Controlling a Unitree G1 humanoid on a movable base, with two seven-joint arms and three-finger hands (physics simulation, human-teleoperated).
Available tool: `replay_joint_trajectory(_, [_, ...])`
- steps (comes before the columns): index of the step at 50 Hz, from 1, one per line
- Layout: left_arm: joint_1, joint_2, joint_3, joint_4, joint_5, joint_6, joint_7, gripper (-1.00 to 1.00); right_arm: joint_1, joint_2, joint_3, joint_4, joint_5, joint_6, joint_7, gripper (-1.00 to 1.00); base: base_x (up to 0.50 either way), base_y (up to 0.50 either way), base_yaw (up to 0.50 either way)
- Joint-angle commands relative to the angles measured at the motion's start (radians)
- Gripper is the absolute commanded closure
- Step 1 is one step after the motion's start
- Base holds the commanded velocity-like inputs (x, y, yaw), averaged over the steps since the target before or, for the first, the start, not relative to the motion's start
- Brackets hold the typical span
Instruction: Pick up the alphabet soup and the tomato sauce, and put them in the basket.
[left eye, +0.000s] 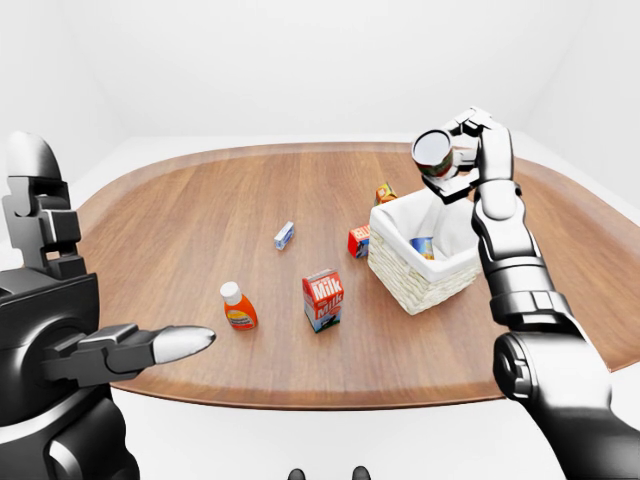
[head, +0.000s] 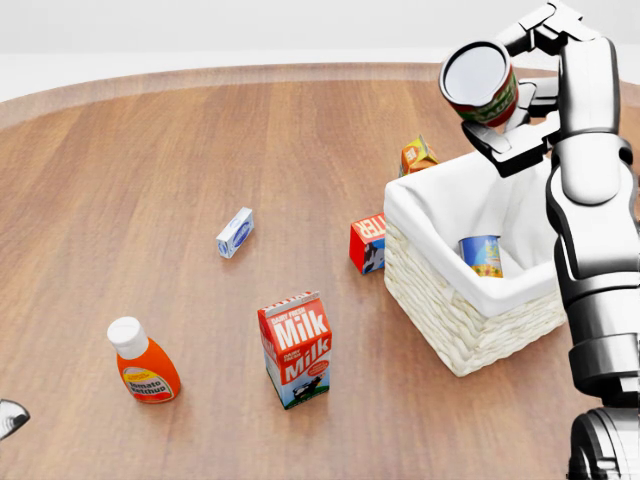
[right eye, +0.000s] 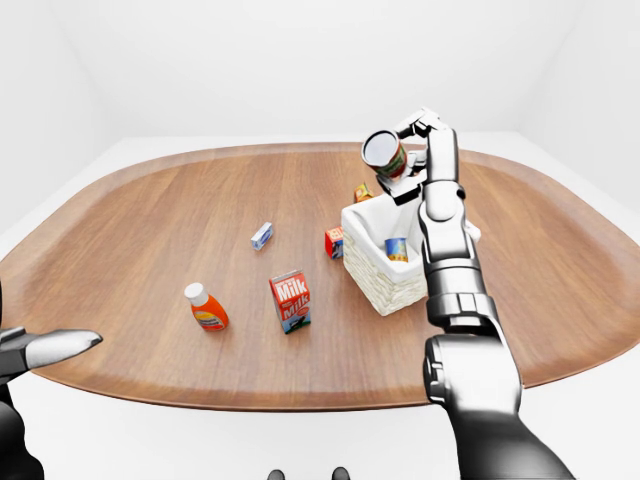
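A glossy silver-white right arm (head: 590, 180) with dark grey joints ends in a white three-finger right hand (head: 535, 85). The blocky dark grey left forearm (left eye: 45, 310) carries a chrome-tipped left hand (left eye: 140, 348).

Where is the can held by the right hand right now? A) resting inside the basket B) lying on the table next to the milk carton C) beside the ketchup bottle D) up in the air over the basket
D: the right hand grips the can aloft above the basket, clear of its rim, with another can already inside.
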Motion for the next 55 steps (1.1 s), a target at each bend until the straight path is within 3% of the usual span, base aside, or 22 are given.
replay_joint_trajectory(1, [-0.007, 0.004, 0.007, 0.004, -0.006, 0.000, 0.005, -0.94, -0.264, -0.046, 0.023, 0.506, -0.065, 0.000, -0.062, 1.00, 0.00, 0.00, 0.00])
replay_joint_trajectory(22, [-0.011, 0.011, 0.013, 0.008, -0.011, 0.000, 0.010, -0.94, -0.206, -0.020, 0.012, 0.608, -0.178, 0.000, -0.068, 1.00, 0.00, 0.00, 0.00])
replay_joint_trajectory(34, [-0.020, 0.019, 0.020, 0.014, -0.018, 0.000, 0.018, -0.94, -0.276, -0.092, -0.003, 0.624, -0.277, 0.000, -0.068, 0.99, 0.00, 0.00, 0.00])
replay_joint_trajectory(35, [-0.020, 0.019, 0.020, 0.013, -0.019, 0.000, 0.018, -0.94, -0.277, -0.094, -0.004, 0.624, -0.282, 0.000, -0.077, 0.43, 0.00, 0.00, 0.00])
replay_joint_trajectory(36, [-0.020, 0.020, 0.022, 0.013, -0.019, 0.000, 0.018, -0.94, -0.278, -0.098, -0.009, 0.623, -0.282, 0.000, -0.087, -1.00, 0.00, 0.00, 0.00])
replay_joint_trajectory(55, [-0.017, 0.020, 0.024, 0.011, -0.020, 0.000, 0.016, -0.94, -0.300, -0.109, -0.014, 0.612, -0.260, 0.000, -0.079, -1.00, 0.00, 0.00, 0.00])
